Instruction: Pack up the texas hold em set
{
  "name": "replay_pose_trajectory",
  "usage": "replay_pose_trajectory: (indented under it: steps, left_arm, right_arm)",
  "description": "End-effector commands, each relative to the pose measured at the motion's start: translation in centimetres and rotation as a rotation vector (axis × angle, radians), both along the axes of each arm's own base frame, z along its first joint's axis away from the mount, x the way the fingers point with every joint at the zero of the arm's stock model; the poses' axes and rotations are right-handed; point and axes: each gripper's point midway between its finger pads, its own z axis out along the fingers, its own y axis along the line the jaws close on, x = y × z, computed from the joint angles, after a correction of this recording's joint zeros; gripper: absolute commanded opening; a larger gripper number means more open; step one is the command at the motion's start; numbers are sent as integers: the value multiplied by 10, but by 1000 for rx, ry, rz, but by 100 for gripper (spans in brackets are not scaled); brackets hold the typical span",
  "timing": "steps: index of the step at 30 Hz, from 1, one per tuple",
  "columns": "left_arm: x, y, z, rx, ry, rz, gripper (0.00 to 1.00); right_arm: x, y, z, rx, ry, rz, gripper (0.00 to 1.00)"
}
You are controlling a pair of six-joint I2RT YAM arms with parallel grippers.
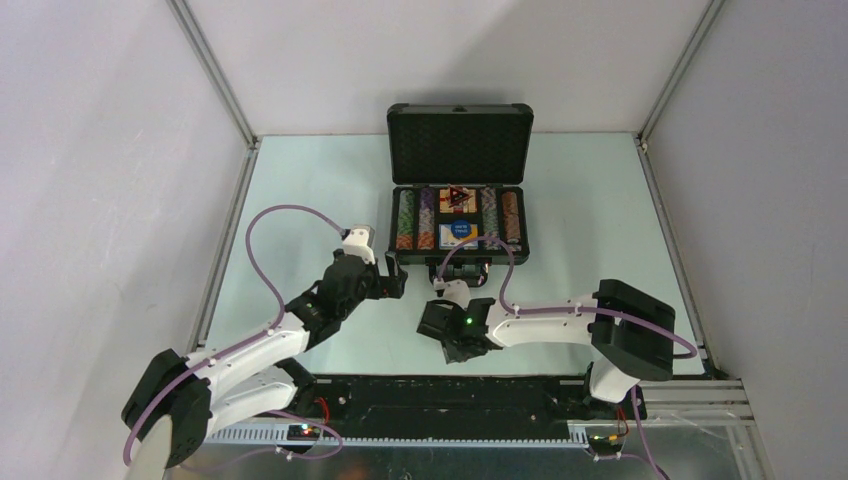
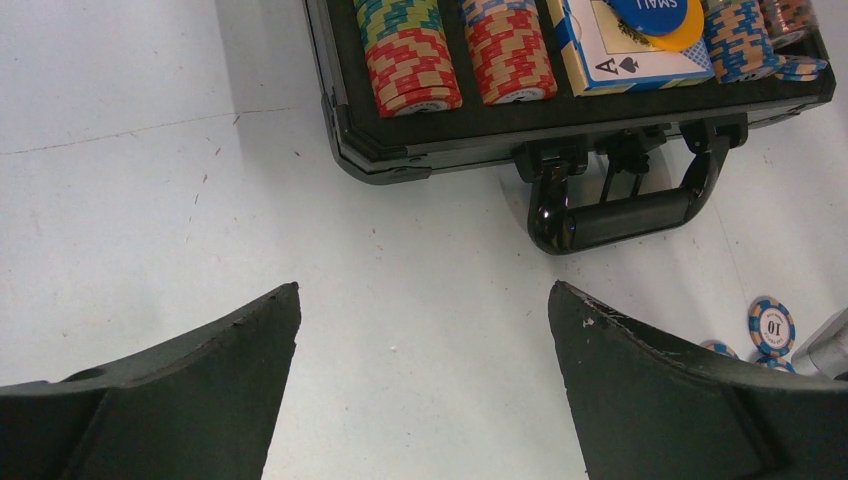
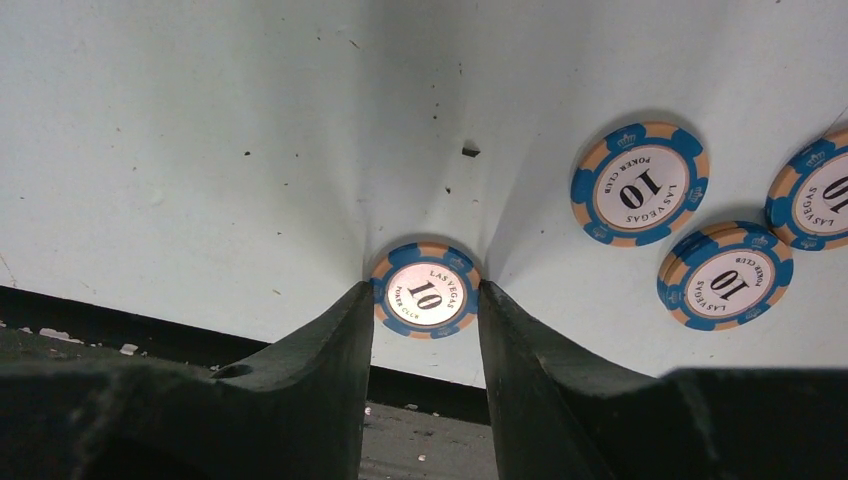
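Note:
The dark grey briefcase [image 1: 458,140] lies open at the table's middle back, with rows of striped chips [image 1: 405,220], a dark triangular marker [image 1: 458,196] and a blue button [image 1: 460,234] inside. My left gripper [image 1: 395,278] is open and empty over bare table, short of the case's front wall [image 2: 440,150] and handle [image 2: 625,215]. The left wrist view shows chip rows [image 2: 412,65] and a card box [image 2: 620,55] under blue [image 2: 650,12] and orange [image 2: 690,35] buttons. My right gripper [image 3: 425,300] is closing on a blue-and-orange "10" chip [image 3: 425,292] near the table's front edge.
Loose blue "10" chips lie on the table beside the one my right gripper is closing on: a single chip [image 3: 640,184], a stack of two [image 3: 725,276] and another chip at the frame edge [image 3: 815,195]. They also show in the left wrist view [image 2: 771,326]. A black rail [image 1: 450,395] runs along the table's near edge.

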Motion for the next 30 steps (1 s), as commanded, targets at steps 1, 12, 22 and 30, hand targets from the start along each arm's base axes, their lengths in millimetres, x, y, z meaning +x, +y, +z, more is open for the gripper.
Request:
replay_pose_trajectory:
  steps: [1, 12, 22, 30]
  left_arm:
    - [11, -7, 24, -22, -66, -2, 98]
    - [11, -8, 24, -23, -66, -4, 98]
    - [11, -8, 24, -21, -65, -4, 98]
    - [12, -8, 24, -20, -63, -2, 98]
  right_arm:
    - [-4, -15, -9, -64, 6, -22, 45]
    - [10, -30, 5, -89, -55, -60, 43]
    - [19, -34, 16, -70, -78, -75, 43]
    - [27, -42, 23, -77, -99, -96, 43]
